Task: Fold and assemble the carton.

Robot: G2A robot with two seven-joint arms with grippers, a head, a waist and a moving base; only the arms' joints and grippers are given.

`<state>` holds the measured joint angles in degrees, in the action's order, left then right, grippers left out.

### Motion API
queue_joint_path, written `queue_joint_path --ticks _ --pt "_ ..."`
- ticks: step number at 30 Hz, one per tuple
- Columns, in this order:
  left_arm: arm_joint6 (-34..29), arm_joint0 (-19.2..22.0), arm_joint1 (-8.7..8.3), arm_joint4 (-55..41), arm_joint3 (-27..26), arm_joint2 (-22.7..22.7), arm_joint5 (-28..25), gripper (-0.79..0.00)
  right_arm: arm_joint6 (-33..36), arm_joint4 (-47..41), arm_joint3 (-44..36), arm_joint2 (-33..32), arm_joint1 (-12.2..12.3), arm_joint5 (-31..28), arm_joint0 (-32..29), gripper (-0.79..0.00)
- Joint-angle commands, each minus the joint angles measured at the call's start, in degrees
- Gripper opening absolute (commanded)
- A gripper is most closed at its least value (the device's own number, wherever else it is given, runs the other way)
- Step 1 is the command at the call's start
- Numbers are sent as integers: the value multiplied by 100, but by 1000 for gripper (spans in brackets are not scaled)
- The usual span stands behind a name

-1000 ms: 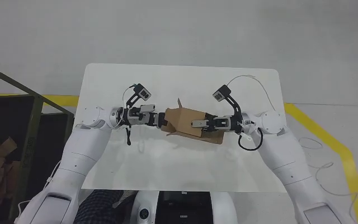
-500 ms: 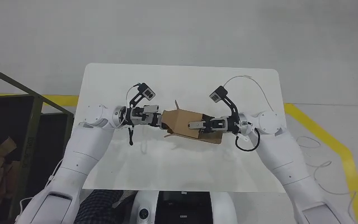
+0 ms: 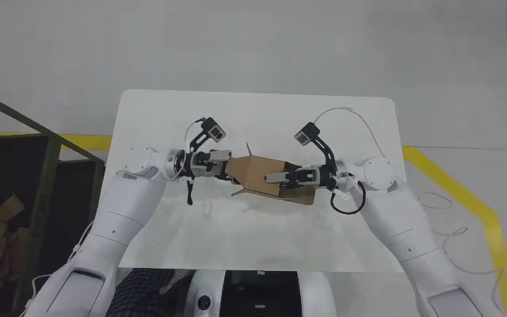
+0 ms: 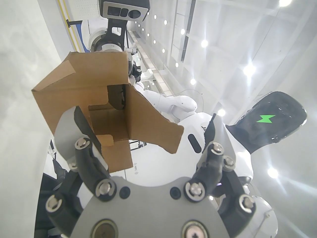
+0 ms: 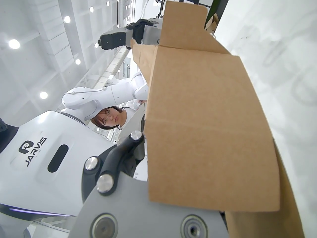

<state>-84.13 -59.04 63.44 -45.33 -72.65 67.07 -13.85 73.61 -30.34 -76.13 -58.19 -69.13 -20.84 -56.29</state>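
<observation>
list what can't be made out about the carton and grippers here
Right gripper grip: right wrist view, the carton covers it.
Carton's underside: top view, its own top hides it.
Whether left gripper touches carton: top view, too small; left wrist view, overlap only.

A robot lab hall: rows of ceiling lights [image 4: 249, 69], yellow floor tape [image 3: 87, 142], white worktable [image 3: 261, 111].

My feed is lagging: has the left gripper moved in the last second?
Yes. In the top view the left gripper has slid a little inward, away from the table edge on its own arm's side and closer against the carton.
</observation>
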Motion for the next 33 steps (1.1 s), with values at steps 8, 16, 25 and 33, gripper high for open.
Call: queue_joint_path --ticks 8,16,25,33 --pt "147 41 22 110 -43 -58 -101 0 -111 -16 -20 101 -24 46 9 -785" --pt "177 40 22 112 -36 -23 -150 0 -175 -47 31 93 -25 38 16 -785" --pt "171 -205 -73 22 -79 394 -181 0 -173 -183 134 -86 11 20 -6 -785" --pt "131 -521 -147 -5 -348 662 -119 0 -527 -202 253 -232 31 73 -70 -785"
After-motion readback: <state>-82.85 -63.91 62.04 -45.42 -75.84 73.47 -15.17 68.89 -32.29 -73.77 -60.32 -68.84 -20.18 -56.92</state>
